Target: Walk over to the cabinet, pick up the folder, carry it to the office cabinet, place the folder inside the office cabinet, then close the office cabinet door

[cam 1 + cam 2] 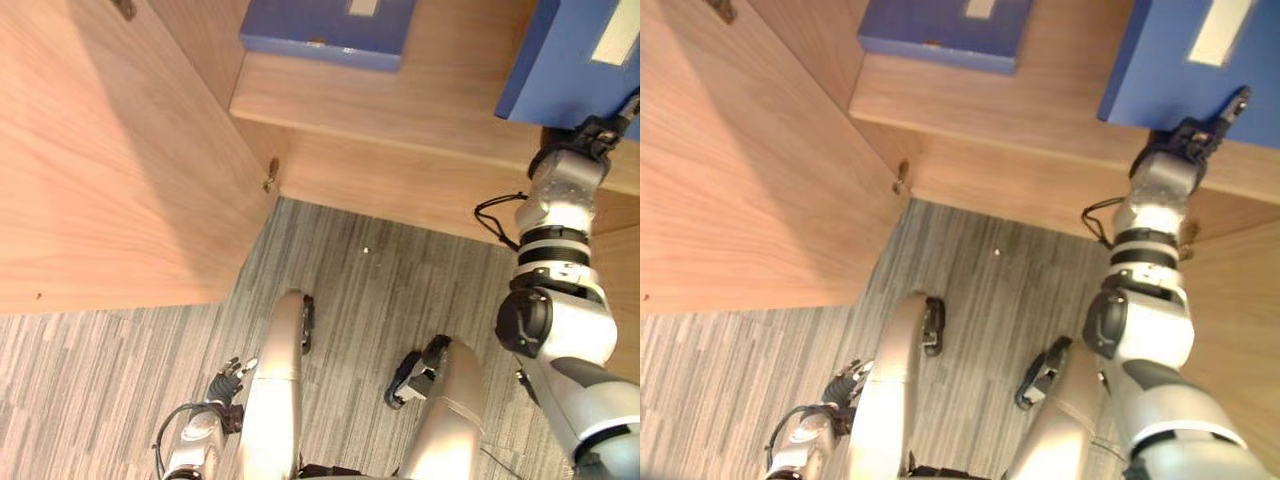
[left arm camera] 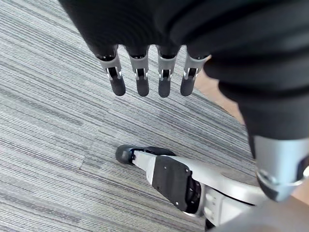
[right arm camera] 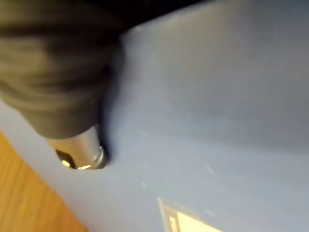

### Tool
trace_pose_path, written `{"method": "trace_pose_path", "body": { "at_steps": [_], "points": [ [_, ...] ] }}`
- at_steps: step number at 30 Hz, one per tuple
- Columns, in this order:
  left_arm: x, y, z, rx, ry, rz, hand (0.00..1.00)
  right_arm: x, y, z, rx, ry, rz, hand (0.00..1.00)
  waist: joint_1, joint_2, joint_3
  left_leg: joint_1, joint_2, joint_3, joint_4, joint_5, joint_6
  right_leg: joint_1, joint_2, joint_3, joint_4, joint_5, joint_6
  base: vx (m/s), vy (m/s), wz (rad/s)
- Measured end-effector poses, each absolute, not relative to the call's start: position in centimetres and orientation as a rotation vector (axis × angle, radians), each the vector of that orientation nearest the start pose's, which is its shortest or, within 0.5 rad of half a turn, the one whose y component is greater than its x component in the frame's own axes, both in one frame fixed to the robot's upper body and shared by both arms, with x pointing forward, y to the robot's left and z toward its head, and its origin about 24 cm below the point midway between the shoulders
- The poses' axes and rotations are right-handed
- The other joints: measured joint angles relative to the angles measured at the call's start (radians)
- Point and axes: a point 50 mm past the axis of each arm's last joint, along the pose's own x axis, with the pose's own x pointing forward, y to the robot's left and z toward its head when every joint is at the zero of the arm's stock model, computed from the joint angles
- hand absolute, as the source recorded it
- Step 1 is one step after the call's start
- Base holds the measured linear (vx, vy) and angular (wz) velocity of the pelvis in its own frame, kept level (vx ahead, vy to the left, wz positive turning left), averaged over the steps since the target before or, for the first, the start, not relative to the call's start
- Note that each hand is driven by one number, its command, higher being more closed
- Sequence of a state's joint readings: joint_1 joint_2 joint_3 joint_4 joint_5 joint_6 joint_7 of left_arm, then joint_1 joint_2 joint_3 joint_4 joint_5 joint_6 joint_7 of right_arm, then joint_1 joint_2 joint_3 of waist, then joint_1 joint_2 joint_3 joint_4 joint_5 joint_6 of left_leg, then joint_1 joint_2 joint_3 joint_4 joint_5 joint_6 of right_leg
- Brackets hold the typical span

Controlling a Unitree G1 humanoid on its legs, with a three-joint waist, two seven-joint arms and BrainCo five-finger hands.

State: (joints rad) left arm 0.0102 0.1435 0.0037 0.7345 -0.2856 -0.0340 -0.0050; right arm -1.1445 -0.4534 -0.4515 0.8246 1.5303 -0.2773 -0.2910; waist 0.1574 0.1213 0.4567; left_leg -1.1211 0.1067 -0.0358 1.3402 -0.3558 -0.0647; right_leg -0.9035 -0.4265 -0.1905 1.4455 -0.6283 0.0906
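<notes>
A blue folder point(image 1: 575, 55) with a pale label stands tilted over the wooden shelf point(image 1: 400, 105) of the open cabinet, at the upper right. My right hand point(image 1: 1188, 135) grips its lower edge, the thumb lying on the blue face point(image 3: 217, 111) while the other fingers are hidden behind it. My left hand point(image 1: 228, 380) hangs low beside me over the carpet, its fingers point(image 2: 140, 79) straight and holding nothing.
A second blue folder point(image 1: 325, 28) lies flat on the shelf further left. The cabinet's wooden door point(image 1: 110, 150) stands open on the left, with a metal hinge point(image 1: 270, 178) at its inner corner. Grey striped carpet point(image 1: 380, 270) covers the floor below.
</notes>
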Motion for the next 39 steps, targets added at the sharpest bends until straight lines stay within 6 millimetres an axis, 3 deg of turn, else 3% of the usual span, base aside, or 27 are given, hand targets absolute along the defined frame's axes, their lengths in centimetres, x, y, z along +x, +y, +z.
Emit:
{"method": "trace_pose_path", "body": {
  "at_steps": [3, 14, 21, 22, 28, 33, 37, 39],
  "points": [
    [18.1, 19.7, -11.0, -0.149, 0.709, 0.164, 0.0, 37.6, -31.7, 26.4, 1.631, -0.586, -0.437, 1.0, 0.0, 0.013, 0.002, -0.05, -0.019, -0.003, 0.036, 0.0, 0.0, -0.049, -0.027, 0.013, 0.059, -0.026, -0.001, -0.01, -0.027, 0.17],
    [17.5, 19.7, -11.5, -0.187, 0.736, 0.205, 0.0, 36.1, -34.2, 30.5, 1.491, -0.652, -0.458, 1.0, -0.005, 0.033, 0.009, -0.154, -0.019, 0.003, 0.078, 0.014, -0.002, -0.187, -0.029, 0.059, 0.151, -0.046, -0.016, -0.04, -0.049, 0.0],
    [17.1, 20.1, -11.8, -0.202, 0.749, 0.239, 0.0, 35.8, -34.5, 31.1, 1.48, -0.662, -0.458, 1.0, -0.016, 0.033, 0.009, -0.149, -0.014, 0.015, 0.075, 0.02, -0.012, -0.196, -0.028, 0.071, 0.153, -0.046, -0.017, -0.01, -0.047, -0.01],
    [17.1, 20.2, -11.8, -0.204, 0.748, 0.247, 0.0, 35.8, -34.5, 31.2, 1.483, -0.663, -0.456, 0.0, -0.016, 0.033, 0.009, -0.148, -0.014, 0.017, 0.075, 0.02, -0.012, -0.197, -0.029, 0.074, 0.154, -0.046, -0.017, -0.02, -0.037, -0.01],
    [16.8, 20.9, -11.8, -0.239, 0.742, 0.296, 0.0, 35.8, -33.5, 33.8, 1.46, -0.705, -0.371, 0.0, -0.026, 0.032, 0.009, -0.129, -0.012, 0.03, 0.072, 0.02, -0.012, -0.194, -0.029, 0.087, 0.157, -0.046, -0.016, -0.02, -0.041, -0.03],
    [16.8, 20.9, -11.8, -0.245, 0.742, 0.298, 0.0, 35.3, -33.3, 35.5, 1.319, -0.757, -0.296, 0.0, -0.027, 0.032, 0.009, -0.115, -0.01, 0.029, 0.066, 0.022, -0.014, -0.181, -0.028, 0.084, 0.155, -0.046, -0.016, -0.02, -0.042, 0.0],
    [16.8, 21.1, -11.8, -0.26, 0.738, 0.305, 0.0, 35.5, -32.8, 36.0, 1.141, -0.736, -0.267, 0.0, -0.028, 0.032, 0.009, -0.113, -0.011, 0.021, 0.059, 0.026, -0.017, -0.17, -0.027, 0.071, 0.148, -0.046, -0.016, -0.02, -0.044, 0.03],
    [16.8, 21.1, -11.8, -0.261, 0.738, 0.304, 0.0, 35.9, -32.3, 36.0, 0.939, -0.676, -0.271, 0.0, -0.029, 0.032, 0.009, -0.113, -0.012, 0.019, 0.058, 0.026, -0.017, -0.167, -0.028, 0.067, 0.146, -0.046, -0.016, -0.01, -0.017, 0.01]
  ]
}}
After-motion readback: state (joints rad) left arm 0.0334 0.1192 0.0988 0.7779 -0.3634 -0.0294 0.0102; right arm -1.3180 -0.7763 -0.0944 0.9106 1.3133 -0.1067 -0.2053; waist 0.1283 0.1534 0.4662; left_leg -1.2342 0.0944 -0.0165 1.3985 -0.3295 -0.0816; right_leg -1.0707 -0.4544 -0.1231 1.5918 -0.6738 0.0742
